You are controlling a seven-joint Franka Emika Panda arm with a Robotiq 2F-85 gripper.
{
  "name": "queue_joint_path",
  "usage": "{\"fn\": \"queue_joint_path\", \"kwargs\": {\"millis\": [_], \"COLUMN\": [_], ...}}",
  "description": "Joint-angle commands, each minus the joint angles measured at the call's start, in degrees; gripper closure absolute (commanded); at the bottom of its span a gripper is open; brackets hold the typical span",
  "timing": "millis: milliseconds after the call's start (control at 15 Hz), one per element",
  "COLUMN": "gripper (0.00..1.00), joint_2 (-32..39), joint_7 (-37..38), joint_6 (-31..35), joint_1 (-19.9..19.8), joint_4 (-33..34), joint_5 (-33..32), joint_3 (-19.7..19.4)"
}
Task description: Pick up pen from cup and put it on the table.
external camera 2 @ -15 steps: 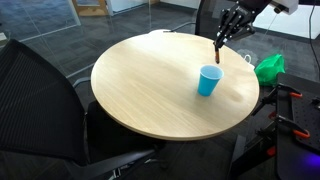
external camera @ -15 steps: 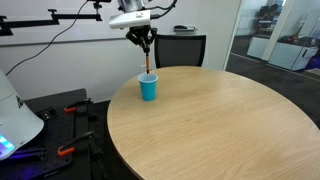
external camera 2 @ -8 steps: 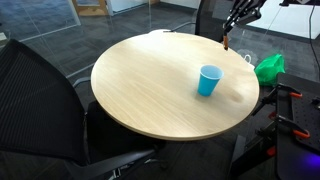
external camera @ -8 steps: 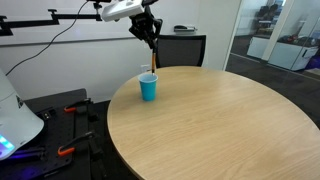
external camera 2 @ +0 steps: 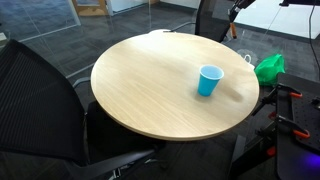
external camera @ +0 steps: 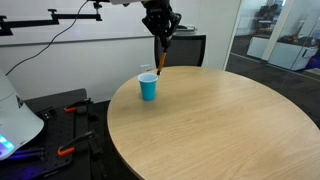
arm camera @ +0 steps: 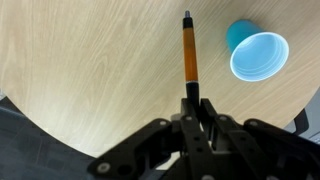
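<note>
One pen [arm camera: 187, 55], orange-barrelled, gripped at its upper end by the clenched gripper [arm camera: 195, 108]; it hangs tip-down in the air over the one table [arm camera: 90, 70], beside and clear of the one blue cup [arm camera: 259, 56]; cup upright near the table's edge, its mouth showing only its own blue floor; in an exterior view, one black chair [external camera: 185, 45] behind the table.

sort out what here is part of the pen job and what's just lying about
Part of the job:
- pen, held in the air, out of the cup
- blue cup
- table
- gripper, jaws shut on the pen

Just lying about:
- black mesh chair
- green object beyond the table
- dark chair behind the table
</note>
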Motion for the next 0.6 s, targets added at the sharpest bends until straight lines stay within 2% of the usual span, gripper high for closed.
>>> {"fn": "queue_joint_path", "kwargs": {"millis": [0,333,533], "gripper": [0.97,0.97,0.97], "joint_2": [8.03,19.83,26.39], "joint_7": [1.25,2.34,8.72], "joint_6": [-8.25,-11.49,-10.53], "joint_1": [-0.02,-2.34,-4.1], "joint_4": [10.78,21.07,25.88], "joint_5": [3.58,8.94,7.36], "joint_3": [-2.15,-0.61,1.54]}}
